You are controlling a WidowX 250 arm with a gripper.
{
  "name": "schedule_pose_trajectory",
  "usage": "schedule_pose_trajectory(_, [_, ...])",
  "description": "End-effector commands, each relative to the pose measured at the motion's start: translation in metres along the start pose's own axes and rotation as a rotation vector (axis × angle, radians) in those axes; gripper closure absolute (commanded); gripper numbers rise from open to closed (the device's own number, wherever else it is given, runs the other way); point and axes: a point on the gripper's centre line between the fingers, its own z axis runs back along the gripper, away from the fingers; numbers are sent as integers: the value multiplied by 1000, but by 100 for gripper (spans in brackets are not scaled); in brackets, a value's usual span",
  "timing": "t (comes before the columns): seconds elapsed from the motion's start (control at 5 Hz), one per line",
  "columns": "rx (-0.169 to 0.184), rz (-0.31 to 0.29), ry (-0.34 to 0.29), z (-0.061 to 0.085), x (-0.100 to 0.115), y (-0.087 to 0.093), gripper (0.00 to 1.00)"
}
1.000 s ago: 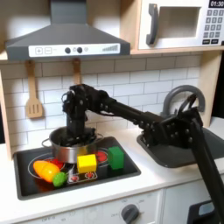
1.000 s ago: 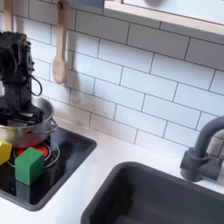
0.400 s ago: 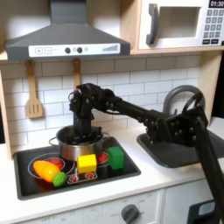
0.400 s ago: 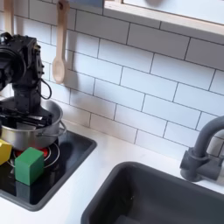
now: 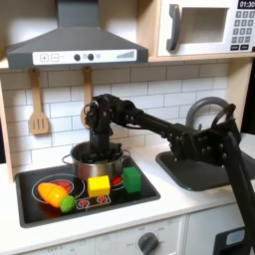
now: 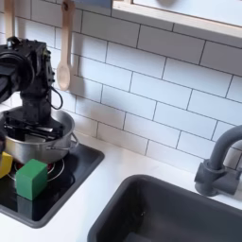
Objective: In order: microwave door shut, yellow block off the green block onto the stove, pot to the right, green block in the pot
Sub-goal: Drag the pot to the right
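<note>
Gripper (image 5: 98,149) sat down inside pot (image 5: 97,159), jaw state not discernible; dragged further right, I judged, pot might shove green block (image 5: 131,179) off stove (image 5: 139,193).

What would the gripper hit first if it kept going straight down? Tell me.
Most likely the pot: the gripper points down into its mouth, so it would meet the pot's inside. Exact depth is unclear.

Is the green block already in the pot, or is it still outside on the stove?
Outside. The green block sits on the stove beside the pot.
</note>
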Motion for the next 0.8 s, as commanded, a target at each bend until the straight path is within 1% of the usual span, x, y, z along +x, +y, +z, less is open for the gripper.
schedule_pose_trajectory(0.0, [-20, -34, 2, 0, -1, -21, 0])
schedule_pose_trajectory(0.2, [-35, -48, -2, 0, -1, -33, 0])
schedule_pose_trajectory(0.4, [-42, -62, 1, 0, -3, -42, 0])
schedule_pose_trajectory(0.6, [-46, -69, 3, -1, -5, -46, 0])
